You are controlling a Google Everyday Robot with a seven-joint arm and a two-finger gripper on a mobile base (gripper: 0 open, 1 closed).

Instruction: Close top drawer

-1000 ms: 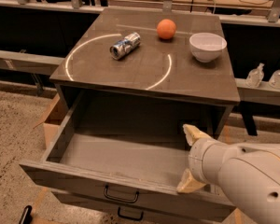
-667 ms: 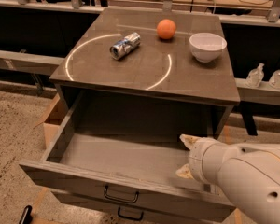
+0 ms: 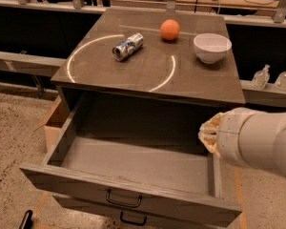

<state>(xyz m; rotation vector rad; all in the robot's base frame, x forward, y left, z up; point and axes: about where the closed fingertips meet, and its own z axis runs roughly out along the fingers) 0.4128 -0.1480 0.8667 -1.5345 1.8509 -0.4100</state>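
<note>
The top drawer point(image 3: 133, 162) of the grey-brown cabinet point(image 3: 152, 73) stands pulled far out, its bare flat bottom showing and nothing inside. Its small black handle point(image 3: 124, 199) sits mid-front. My gripper point(image 3: 207, 133), tan at the tip of a thick white arm point(image 3: 257, 140), hovers over the drawer's right side, near the right wall and just below the cabinet top's front edge. It touches nothing that I can see.
On the cabinet top lie a silver can point(image 3: 128, 46), an orange point(image 3: 170, 29) and a white bowl point(image 3: 212, 47). A lower drawer front with its own black handle point(image 3: 132, 219) shows beneath. A cardboard box point(image 3: 52, 125) stands left of the cabinet. Two clear bottles point(image 3: 260, 77) stand at the right.
My gripper has risen and drawn back to the right, from low inside the drawer's front right part to above its right wall. The drawer has not moved.
</note>
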